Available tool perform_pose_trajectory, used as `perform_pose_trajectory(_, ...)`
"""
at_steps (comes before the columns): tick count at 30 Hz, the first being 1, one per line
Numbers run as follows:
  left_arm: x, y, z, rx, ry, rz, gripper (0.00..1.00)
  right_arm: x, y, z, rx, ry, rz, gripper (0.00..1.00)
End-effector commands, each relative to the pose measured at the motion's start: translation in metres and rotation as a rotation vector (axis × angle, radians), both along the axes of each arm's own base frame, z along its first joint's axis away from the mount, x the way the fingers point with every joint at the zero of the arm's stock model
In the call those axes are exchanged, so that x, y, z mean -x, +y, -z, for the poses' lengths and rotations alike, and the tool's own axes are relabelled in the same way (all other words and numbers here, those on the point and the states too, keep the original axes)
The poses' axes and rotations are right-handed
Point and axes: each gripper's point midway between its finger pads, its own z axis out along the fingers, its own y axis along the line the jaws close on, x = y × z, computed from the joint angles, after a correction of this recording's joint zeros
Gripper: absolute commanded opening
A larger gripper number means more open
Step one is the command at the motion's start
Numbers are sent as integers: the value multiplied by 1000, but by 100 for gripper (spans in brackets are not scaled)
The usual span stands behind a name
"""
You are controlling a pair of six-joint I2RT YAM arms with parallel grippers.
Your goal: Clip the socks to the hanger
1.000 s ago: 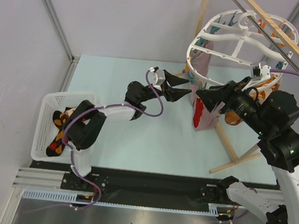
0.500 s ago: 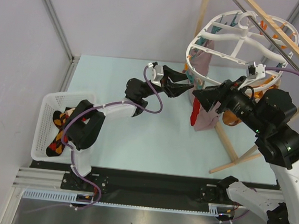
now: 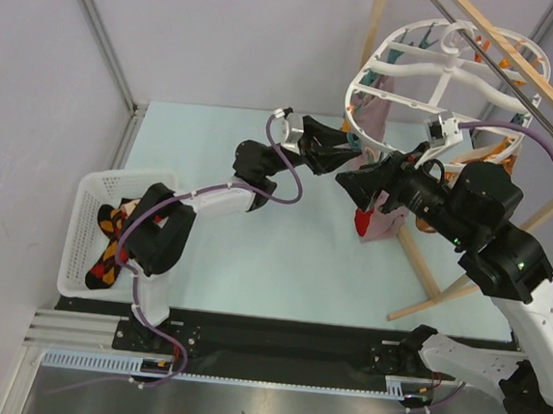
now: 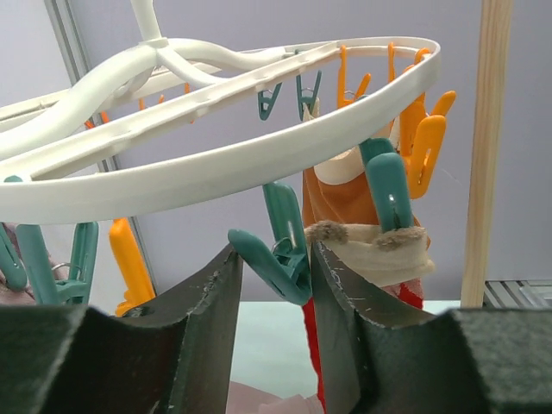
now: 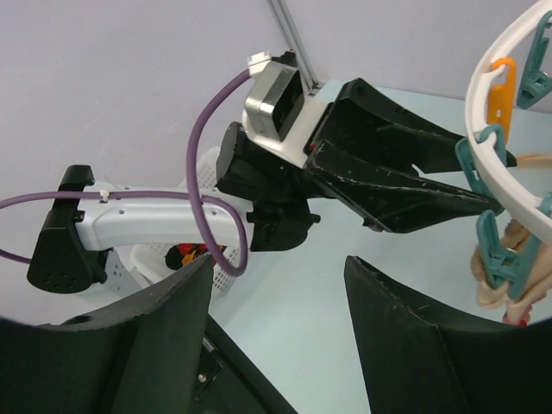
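The socks (image 3: 109,241), black with red and orange diamonds, lie in the white basket (image 3: 89,191) at the left; a bit of them shows in the right wrist view (image 5: 184,253). The hanger (image 3: 433,80), a round white ring with teal and orange clips, hangs at the upper right. My left gripper (image 3: 346,161) reaches up under the ring (image 4: 216,164). Its fingers touch both sides of a dangling teal clip (image 4: 285,259). My right gripper (image 3: 353,188) is open and empty just above it, above the table (image 5: 278,263).
A mauve-pink cloth (image 3: 382,221) and an orange-brown garment (image 4: 341,194) hang from the ring, beside a cream cuff (image 4: 379,250) held by another teal clip. Wooden rack poles (image 3: 435,279) cross at the right; one stands close by (image 4: 487,147).
My left gripper rose towards the ring and its jaws narrowed round the teal clip. My right arm shifted left, bringing its open gripper near the left one.
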Motion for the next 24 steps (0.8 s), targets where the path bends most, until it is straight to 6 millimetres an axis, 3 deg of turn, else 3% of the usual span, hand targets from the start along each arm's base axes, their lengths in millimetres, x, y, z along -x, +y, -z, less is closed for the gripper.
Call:
perform_pose_trajectory(1, 4, -7, -9, 25, -9, 46, 43, 0, -5, -22, -19, -65, 40, 68)
perform_pose_trajectory(8, 2, -15, -2, 23, 17, 76, 44, -5, 0, -17, 10, -64, 64, 68)
perform_pose_trajectory(15, 18, -17, -6, 54, 2, 157, 45, -7, 3, -12, 32, -64, 72, 68)
perform_pose_trajectory(20, 24, -19, -7, 62, 4, 188, 41, -6, 4, -12, 34, -63, 75, 69)
perform_pose_trajectory(24, 25, -20, -7, 60, 10, 185, 32, -7, 5, -11, 35, -60, 80, 68)
